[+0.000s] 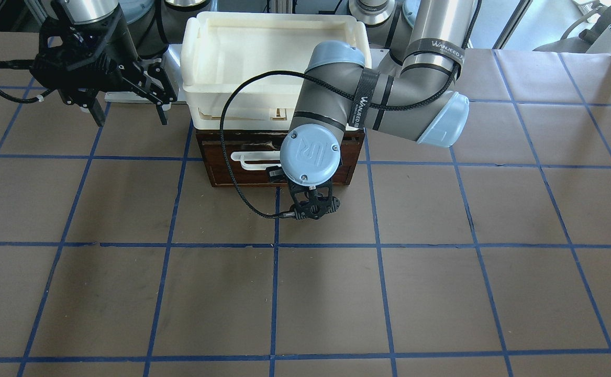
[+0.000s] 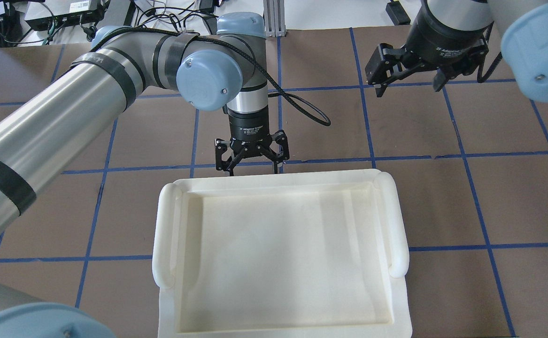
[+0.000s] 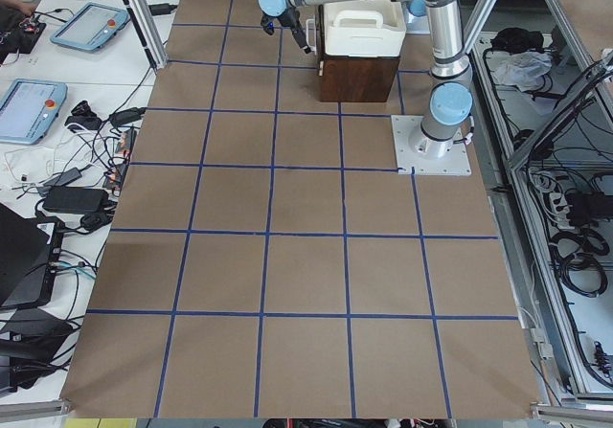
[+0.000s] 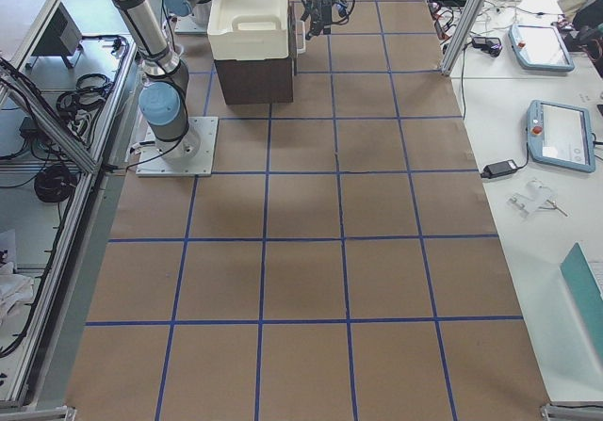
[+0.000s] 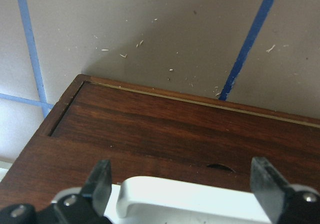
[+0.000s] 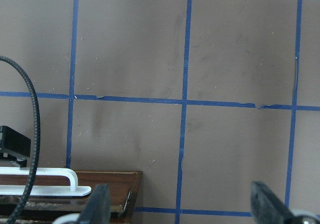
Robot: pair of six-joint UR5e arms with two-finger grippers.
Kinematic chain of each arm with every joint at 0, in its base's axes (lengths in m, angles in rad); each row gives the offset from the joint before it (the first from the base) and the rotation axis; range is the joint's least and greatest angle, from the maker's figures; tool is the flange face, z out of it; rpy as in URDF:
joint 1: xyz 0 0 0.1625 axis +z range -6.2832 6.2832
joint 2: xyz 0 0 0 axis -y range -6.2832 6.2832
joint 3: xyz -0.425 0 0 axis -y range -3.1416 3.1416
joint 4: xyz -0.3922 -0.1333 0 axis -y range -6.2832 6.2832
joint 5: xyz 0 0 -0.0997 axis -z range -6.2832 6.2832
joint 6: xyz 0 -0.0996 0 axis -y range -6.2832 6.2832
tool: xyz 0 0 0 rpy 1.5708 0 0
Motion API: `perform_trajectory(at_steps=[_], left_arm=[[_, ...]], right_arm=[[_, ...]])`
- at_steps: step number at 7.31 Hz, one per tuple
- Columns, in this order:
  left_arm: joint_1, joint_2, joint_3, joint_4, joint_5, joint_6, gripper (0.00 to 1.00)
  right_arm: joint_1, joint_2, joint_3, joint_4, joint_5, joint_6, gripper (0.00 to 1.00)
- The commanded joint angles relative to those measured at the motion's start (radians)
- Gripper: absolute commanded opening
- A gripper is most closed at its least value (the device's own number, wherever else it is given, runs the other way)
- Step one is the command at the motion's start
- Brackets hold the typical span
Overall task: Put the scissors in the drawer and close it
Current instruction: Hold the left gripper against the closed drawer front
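Observation:
The dark brown wooden drawer (image 1: 253, 175) sits under stacked white trays, its front about flush with its case (image 5: 150, 129); no pale interior shows. Its white bar handle (image 1: 250, 158) shows in the left wrist view (image 5: 190, 196) and the right wrist view (image 6: 45, 176). My left gripper (image 2: 253, 169) is open right at the drawer front, one fingertip over the middle of the handle (image 5: 182, 184), the other past its end. My right gripper (image 1: 131, 121) is open and empty, raised beside the trays (image 2: 407, 89). The scissors are in no view.
The white plastic trays (image 2: 165, 234) stand on the drawer case and hide it from above. The left arm's black cable (image 1: 232, 173) loops in front of the drawer. Brown table with blue tape grid (image 1: 378, 293) lies in front.

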Motion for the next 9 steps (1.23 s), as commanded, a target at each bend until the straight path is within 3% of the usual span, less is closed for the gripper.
perform_trajectory(at_steps=[1, 6, 9], left_arm=[[0.000, 0.007, 0.000, -0.024, -0.004, 0.000, 1.00], [0.014, 0.009, 0.009, -0.036, -0.002, 0.003, 1.00], [0.075, 0.036, 0.104, 0.007, 0.010, 0.087, 1.00]], right_arm=[[0.000, 0.000, 0.006, -0.003, 0.000, -0.002, 1.00], [0.000, 0.000, 0.006, -0.005, 0.000, -0.002, 1.00], [0.000, 0.000, 0.006, -0.005, 0.002, -0.002, 1.00]])
